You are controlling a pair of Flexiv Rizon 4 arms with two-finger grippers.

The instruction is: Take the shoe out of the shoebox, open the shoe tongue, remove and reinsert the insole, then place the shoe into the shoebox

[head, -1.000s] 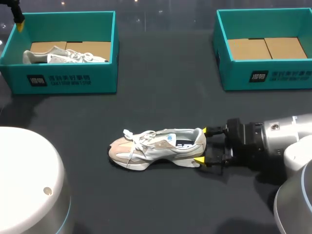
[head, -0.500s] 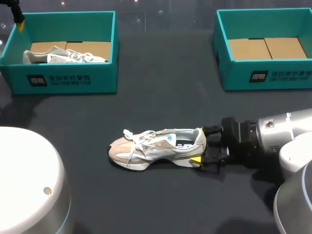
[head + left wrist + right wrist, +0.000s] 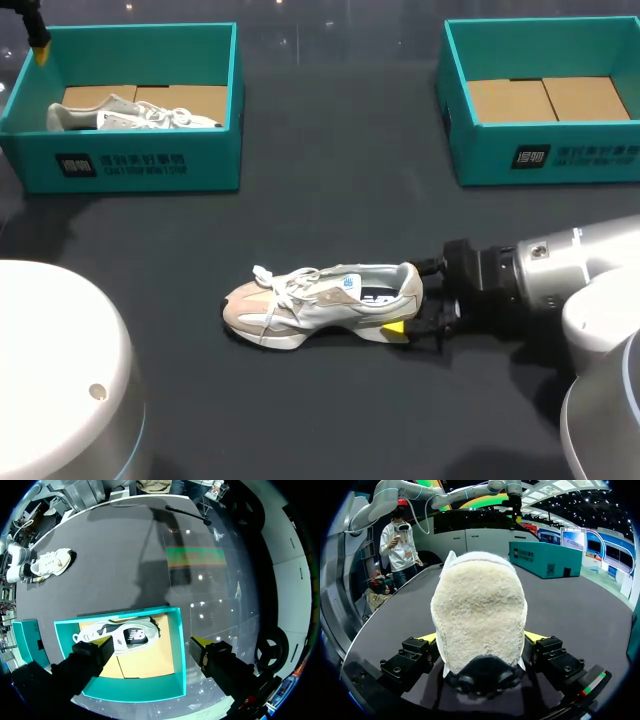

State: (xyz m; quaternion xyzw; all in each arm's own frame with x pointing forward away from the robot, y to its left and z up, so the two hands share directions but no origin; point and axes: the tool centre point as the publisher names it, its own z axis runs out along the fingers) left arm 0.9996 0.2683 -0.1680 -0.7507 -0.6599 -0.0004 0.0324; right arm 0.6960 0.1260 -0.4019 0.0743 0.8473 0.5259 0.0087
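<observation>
Well apart from both boxes, the beige-and-white laced sneaker stands on the dark table, its fleecy heel inside the right gripper; whether that pinches it I cannot tell. The left gripper hangs spread above the left teal shoebox, which holds a white sneaker. The right teal shoebox shows a cardboard floor. Black print marks both box fronts

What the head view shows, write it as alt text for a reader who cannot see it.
A beige and white sneaker sits on the dark table, the right gripper at its heel. Behind stand two teal shoeboxes: the left shoebox holds a white sneaker, the right shoebox shows only its cardboard floor.
</observation>
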